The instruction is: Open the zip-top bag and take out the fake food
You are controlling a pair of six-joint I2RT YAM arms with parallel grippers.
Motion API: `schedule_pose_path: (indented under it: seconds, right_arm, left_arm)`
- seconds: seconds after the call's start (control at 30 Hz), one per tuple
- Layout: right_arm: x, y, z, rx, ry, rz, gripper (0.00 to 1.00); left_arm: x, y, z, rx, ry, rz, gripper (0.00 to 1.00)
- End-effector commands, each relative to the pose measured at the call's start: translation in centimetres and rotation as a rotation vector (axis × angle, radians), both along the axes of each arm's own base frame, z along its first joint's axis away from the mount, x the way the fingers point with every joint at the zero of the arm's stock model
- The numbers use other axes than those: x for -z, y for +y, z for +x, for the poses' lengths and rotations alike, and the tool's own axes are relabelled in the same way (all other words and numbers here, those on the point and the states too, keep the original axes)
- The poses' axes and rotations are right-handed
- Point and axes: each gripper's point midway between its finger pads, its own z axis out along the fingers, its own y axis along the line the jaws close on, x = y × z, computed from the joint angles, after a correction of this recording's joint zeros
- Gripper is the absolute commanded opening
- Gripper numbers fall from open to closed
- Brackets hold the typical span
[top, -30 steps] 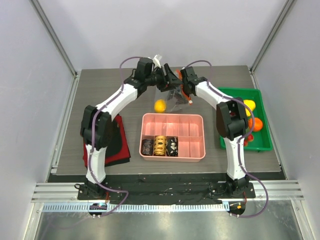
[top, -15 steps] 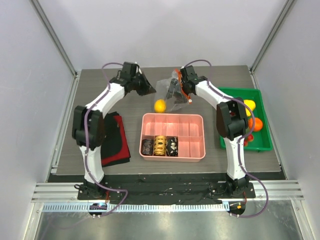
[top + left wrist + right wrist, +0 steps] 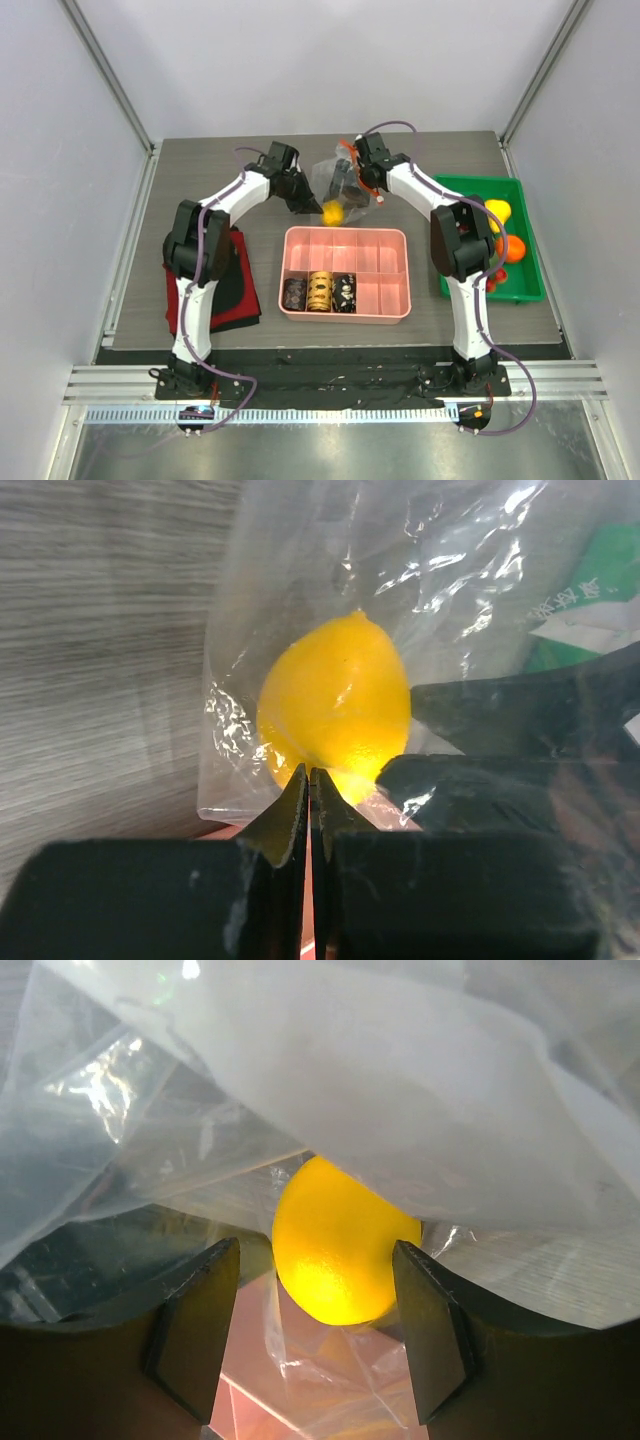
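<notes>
The clear zip-top bag (image 3: pixel 328 176) hangs at the back of the table, its red-orange zip strip (image 3: pixel 349 148) at the top. One piece of fake food, a yellow lemon (image 3: pixel 332 213), lies in its lower end. My left gripper (image 3: pixel 317 206) is shut, and its tips (image 3: pixel 308 772) press the bag (image 3: pixel 420 560) just below the lemon (image 3: pixel 335 700); I see no film between them. My right gripper (image 3: pixel 352 185) is open amid the bag's film (image 3: pixel 400 1090). The lemon (image 3: pixel 340 1245) sits just beyond its two fingers (image 3: pixel 205 1310).
A pink divided tray (image 3: pixel 347 232) sits in front of the bag with three dark and gold cylinders (image 3: pixel 320 292) in its near row. A green bin (image 3: pixel 480 183) at the right holds yellow, orange and red fruits. A red and black cloth (image 3: pixel 240 290) lies at the left.
My left gripper let go at the bag's mouth, shut, swung out to the left, then came back lower against the bag beside the lemon. The lemon shifted slightly right. The right gripper stayed put.
</notes>
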Motion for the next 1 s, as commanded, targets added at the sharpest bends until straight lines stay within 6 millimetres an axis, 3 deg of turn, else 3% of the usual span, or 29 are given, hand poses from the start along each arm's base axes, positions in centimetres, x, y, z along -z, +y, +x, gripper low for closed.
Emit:
schedule_pose_path:
  seconds: [0.0, 0.27, 0.43, 0.8, 0.97]
  right_arm:
    - [-1.9, 1.3, -0.4, -0.024, -0.034, 0.034, 0.68]
    - [0.7, 0.6, -2.5, -0.02, 0.018, -0.05, 0.69]
    - [1.7, 1.7, -2.1, -0.029, 0.012, -0.065, 0.68]
    - [3.7, 2.0, -1.2, -0.011, 0.021, -0.082, 0.66]
    - [4.1, 2.2, -1.1, -0.022, 0.01, -0.098, 0.7]
  left_arm:
    - [-1.4, -2.1, 0.6, 0.023, -0.022, -0.076, 0.0]
    - [-1.2, -1.9, 0.3, 0.023, -0.03, -0.064, 0.0]
    - [-0.5, -1.7, 0.0, 0.023, -0.018, -0.05, 0.0]
    - [-1.3, -1.0, -0.6, 0.034, -0.05, -0.026, 0.0]
    - [-2.8, 1.5, -0.9, -0.003, -0.123, 0.075, 0.07]
